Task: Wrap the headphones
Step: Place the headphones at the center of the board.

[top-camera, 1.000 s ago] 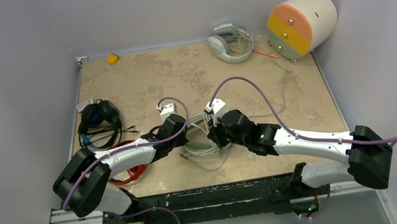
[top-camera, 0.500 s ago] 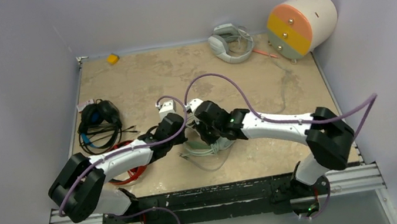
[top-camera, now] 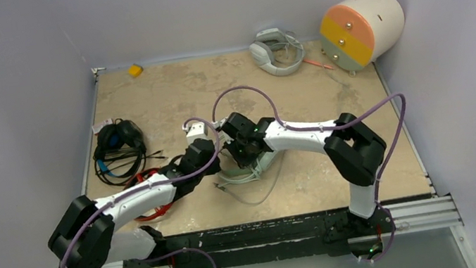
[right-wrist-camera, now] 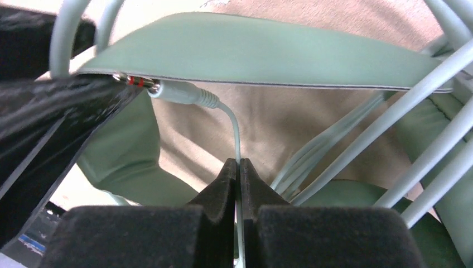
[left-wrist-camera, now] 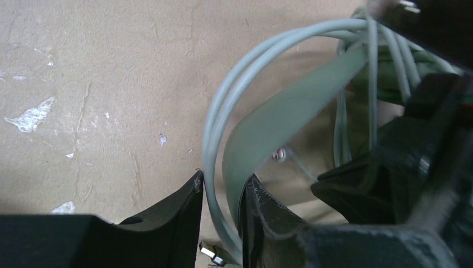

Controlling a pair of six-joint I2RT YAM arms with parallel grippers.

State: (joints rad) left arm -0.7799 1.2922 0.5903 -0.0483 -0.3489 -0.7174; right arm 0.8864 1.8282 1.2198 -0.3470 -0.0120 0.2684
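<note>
Winding step: mint-green headset [top-camera: 249, 172], just beside red-and-black headset [top-camera: 160, 207]. My right hand [right-wrist-camera: 239, 167] is clamped on its cable [right-wrist-camera: 236, 134] near the plug [right-wrist-camera: 178, 92]; my left hand [left-wrist-camera: 224, 180] is slightly apart astride the loops [left-wrist-camera: 234, 84]. Next, I judge — tuck plug end.

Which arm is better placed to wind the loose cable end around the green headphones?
Right, probably: the right gripper is shut on the thin cable just below the plug. The left gripper stands open around the headband and loops, apparently gripping nothing.
</note>
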